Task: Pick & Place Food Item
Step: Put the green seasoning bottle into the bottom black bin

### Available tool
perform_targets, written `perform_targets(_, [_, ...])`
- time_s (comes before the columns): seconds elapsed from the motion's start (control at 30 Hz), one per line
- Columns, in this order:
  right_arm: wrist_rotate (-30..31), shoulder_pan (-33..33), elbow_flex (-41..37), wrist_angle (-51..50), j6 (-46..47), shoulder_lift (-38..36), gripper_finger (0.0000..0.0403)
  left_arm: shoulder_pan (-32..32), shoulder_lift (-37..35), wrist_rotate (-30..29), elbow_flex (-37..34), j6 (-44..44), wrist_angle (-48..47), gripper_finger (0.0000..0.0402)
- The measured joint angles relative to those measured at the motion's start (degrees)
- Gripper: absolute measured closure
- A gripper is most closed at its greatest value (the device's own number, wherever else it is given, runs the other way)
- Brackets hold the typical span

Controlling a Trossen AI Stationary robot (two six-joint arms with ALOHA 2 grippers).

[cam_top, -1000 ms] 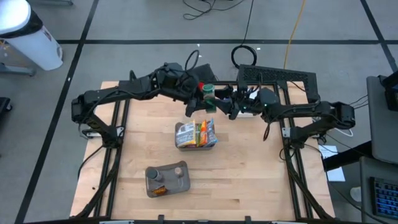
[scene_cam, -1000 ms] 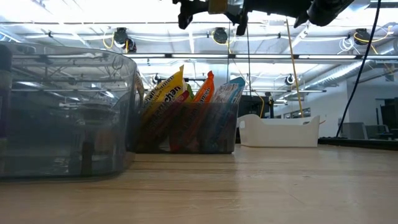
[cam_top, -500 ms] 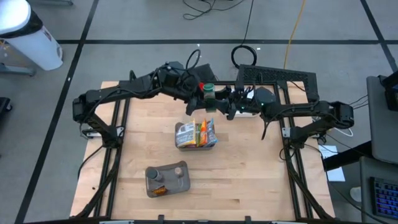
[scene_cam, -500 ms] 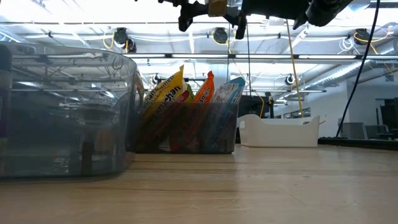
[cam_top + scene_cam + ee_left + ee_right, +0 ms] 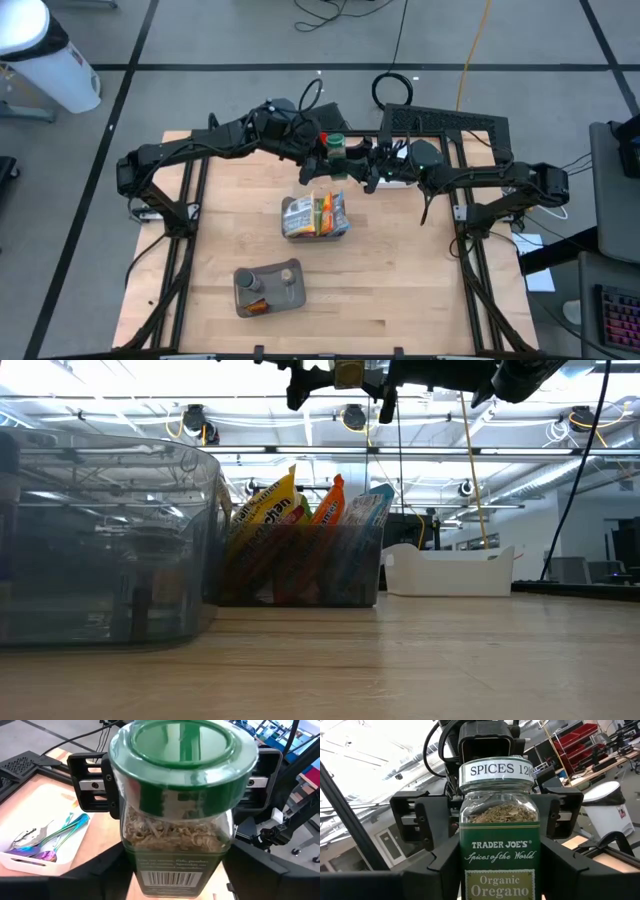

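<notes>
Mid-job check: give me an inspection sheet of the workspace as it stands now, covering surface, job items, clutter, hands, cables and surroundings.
Surface: wooden table, mostly bare at its near right.
Job's things: oregano jar with green lid held in the air between both arms, above the table's far edge; clear bin of snack packets mid-table.
Clutter: second clear bin nearer the front holding small items; white tray of cutlery on the table near its far side.
Hands: left hand and right hand meet at the jar, fingers on either side of it; which one bears it cannot be told.
Cables: coiled and loose cables on the floor beyond the table.
Surroundings: white bin at far left; no person seen.
</notes>
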Motion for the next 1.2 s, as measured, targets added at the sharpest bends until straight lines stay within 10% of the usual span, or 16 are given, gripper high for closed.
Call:
perform_targets(0.33, [-1.46,-0.24,-0.06,-2.06,-0.67,-1.19,0.0211,3.34,-3.05,1.92,0.04,2.05,-3.21,0.0062])
perform_targets(1.2, [-4.61,-0.35,0.11,-3.70,2.01,-2.25,0.0211,5.52,-7.95,0.65,0.07,5.23,-5.61,0.0113])
